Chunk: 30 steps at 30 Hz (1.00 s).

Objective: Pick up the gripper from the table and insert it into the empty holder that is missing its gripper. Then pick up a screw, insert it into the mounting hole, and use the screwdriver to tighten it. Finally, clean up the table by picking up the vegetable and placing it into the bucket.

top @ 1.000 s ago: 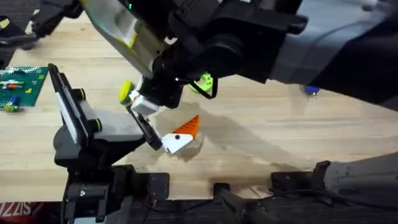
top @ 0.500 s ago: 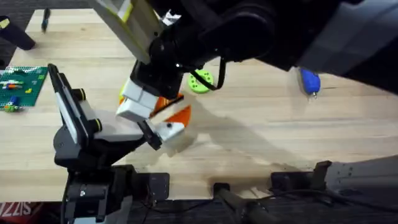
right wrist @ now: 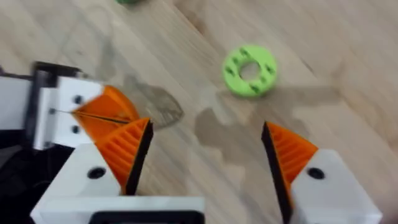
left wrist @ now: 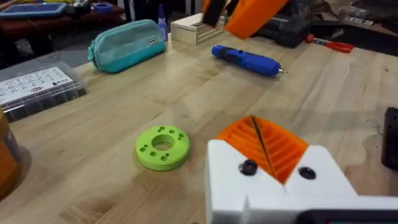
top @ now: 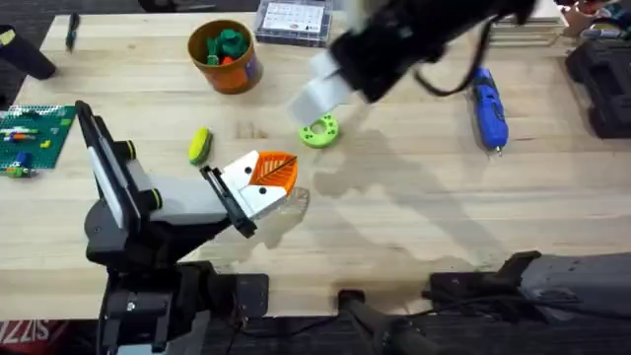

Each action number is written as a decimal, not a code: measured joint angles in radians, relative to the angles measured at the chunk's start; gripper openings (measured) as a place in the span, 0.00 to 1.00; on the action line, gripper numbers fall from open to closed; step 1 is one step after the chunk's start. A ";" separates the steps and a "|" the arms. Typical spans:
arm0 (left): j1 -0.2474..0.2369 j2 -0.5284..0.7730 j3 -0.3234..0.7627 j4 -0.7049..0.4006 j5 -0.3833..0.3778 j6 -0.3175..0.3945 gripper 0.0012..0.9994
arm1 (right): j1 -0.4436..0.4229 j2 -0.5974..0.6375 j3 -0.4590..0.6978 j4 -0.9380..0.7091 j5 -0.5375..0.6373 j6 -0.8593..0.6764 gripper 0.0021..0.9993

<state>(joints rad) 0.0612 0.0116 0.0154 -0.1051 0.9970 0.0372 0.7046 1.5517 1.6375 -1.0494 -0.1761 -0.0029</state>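
My left gripper [top: 274, 172] rests low over the table, shut. Both of its white holders [left wrist: 273, 186] carry orange ribbed grippers [left wrist: 264, 143], pressed together with nothing between them. My right gripper [right wrist: 206, 134] hovers open and empty, apart from it and past the green disc; from overhead it is blurred [top: 323, 87]. The yellow-green vegetable [top: 200, 145] lies just left of the left gripper. The orange bucket [top: 225, 61] stands at the back, with things inside it. At the right the blue screwdriver [top: 488, 108] lies flat, tip toward me.
A green ring disc [top: 318, 130] lies between the two grippers. A clear screw box [top: 293, 18] sits at the back and a teal pouch [left wrist: 124, 46] beyond it. A green brick plate [top: 32, 138] is at the left edge.
The right arm has pulled away from the left gripper, up and toward the back right, uncovering the bucket and screwdriver. The orange gripper stays seated in the left holder.
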 joint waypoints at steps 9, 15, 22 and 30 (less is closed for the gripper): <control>0.000 0.000 0.000 0.000 0.000 0.000 0.00 | -0.231 -0.111 -0.195 -0.054 0.109 0.101 0.99; 0.000 0.000 0.000 0.000 0.000 0.000 0.00 | -0.553 -0.144 -0.398 0.059 0.133 0.063 0.99; 0.000 0.000 0.000 0.000 0.000 0.000 0.00 | -0.823 -0.044 -0.406 0.222 0.138 -0.143 0.99; 0.000 0.000 0.000 0.000 0.000 0.000 0.00 | -0.933 0.116 -0.378 0.286 0.139 -0.200 0.99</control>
<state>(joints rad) 0.0612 0.0116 0.0154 -0.1050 0.9970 0.0372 -0.2282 1.6675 1.2593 -0.7638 -0.0372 -0.2034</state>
